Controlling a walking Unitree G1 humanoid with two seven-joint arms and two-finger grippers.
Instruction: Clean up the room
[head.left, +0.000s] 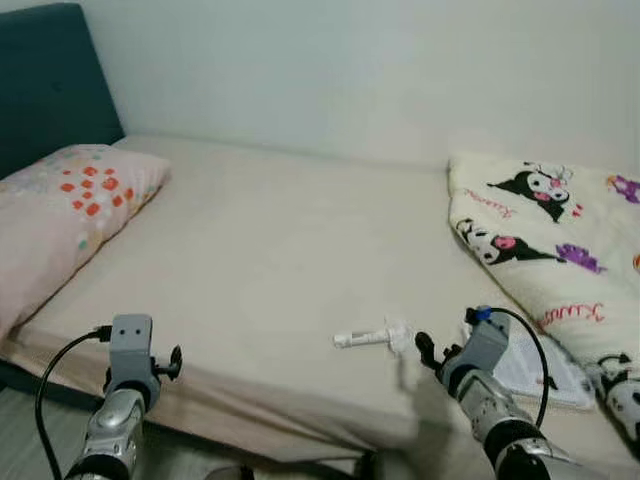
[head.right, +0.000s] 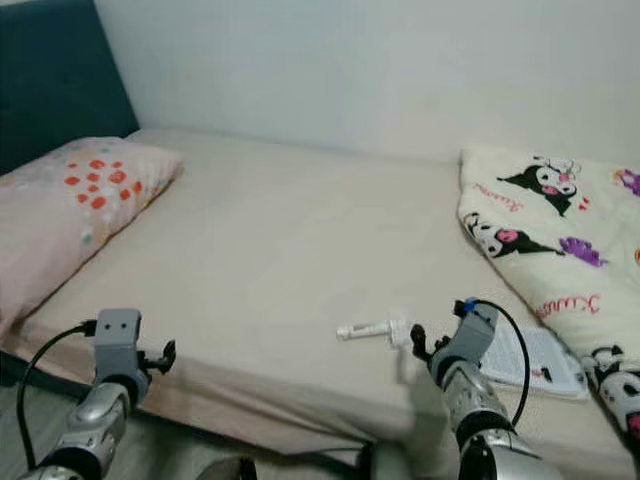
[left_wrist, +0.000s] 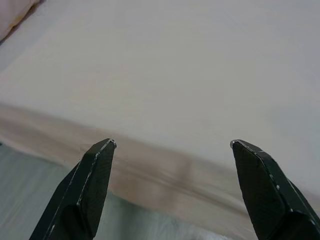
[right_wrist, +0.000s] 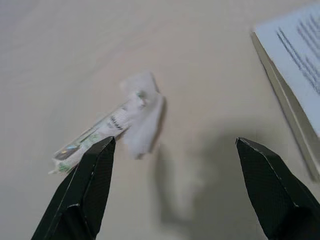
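Hovering lower right, the right hand (right_wrist: 175, 150), fingers apart, reveals the wrapper's (right_wrist: 107, 127) print; left hand (left_wrist: 172, 145) likewise apart.

Right hand (right_wrist: 175, 145) spread wide above a crumpled wrapper (right_wrist: 117, 125) (booklet (right_wrist: 295, 75) nearby) on bedsheet (right_wrist: 200, 40).

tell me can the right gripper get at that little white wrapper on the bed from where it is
Probably yes. The right gripper hovers open just short of the white wrapper, with only bare sheet between them; the booklet lies off to the side.
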